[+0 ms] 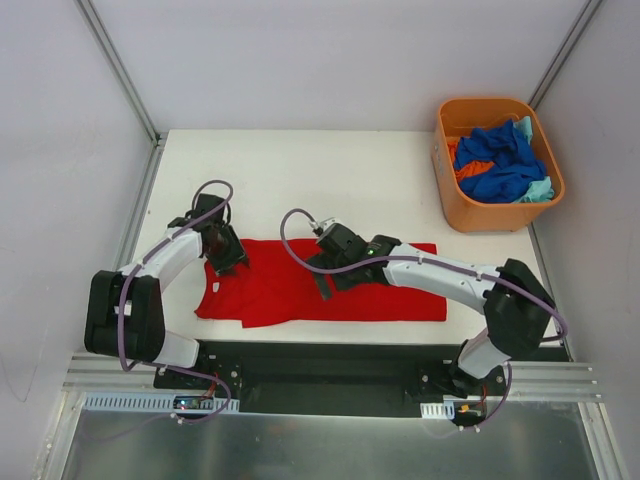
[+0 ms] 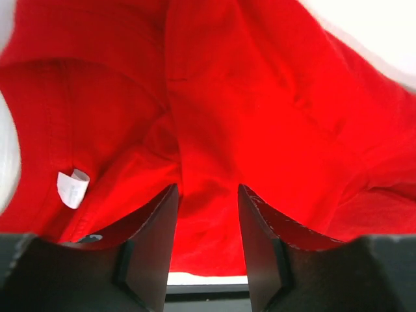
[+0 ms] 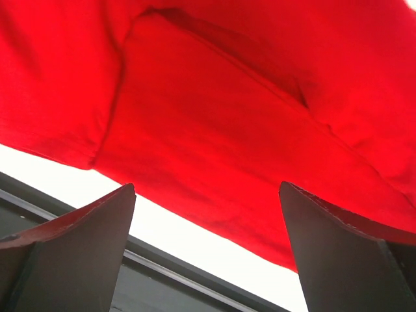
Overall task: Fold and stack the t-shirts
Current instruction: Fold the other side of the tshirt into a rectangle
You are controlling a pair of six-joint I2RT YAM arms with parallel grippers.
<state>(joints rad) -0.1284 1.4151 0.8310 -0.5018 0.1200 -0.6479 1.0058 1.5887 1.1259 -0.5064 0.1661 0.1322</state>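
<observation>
With the red t-shirt (image 1: 340,292) spread flat along the near side of the tabletop (image 1: 300,170), my left end effector (image 2: 207,192) narrowly parted by its collar and my right end effector (image 3: 207,187) wide open over its edge, both empty, I'd pinch both points level before folding.

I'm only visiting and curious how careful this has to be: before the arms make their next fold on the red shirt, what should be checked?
1. Red shirt lies fully on the table: ok.
2. Shirt smooth: not ok, bunched at its left end.
3. Right end effector open over the shirt's near edge: ok.
4. Left end effector open, nothing visibly pinched: ok.
5. Other shirts inside the tub: ok.
</observation>
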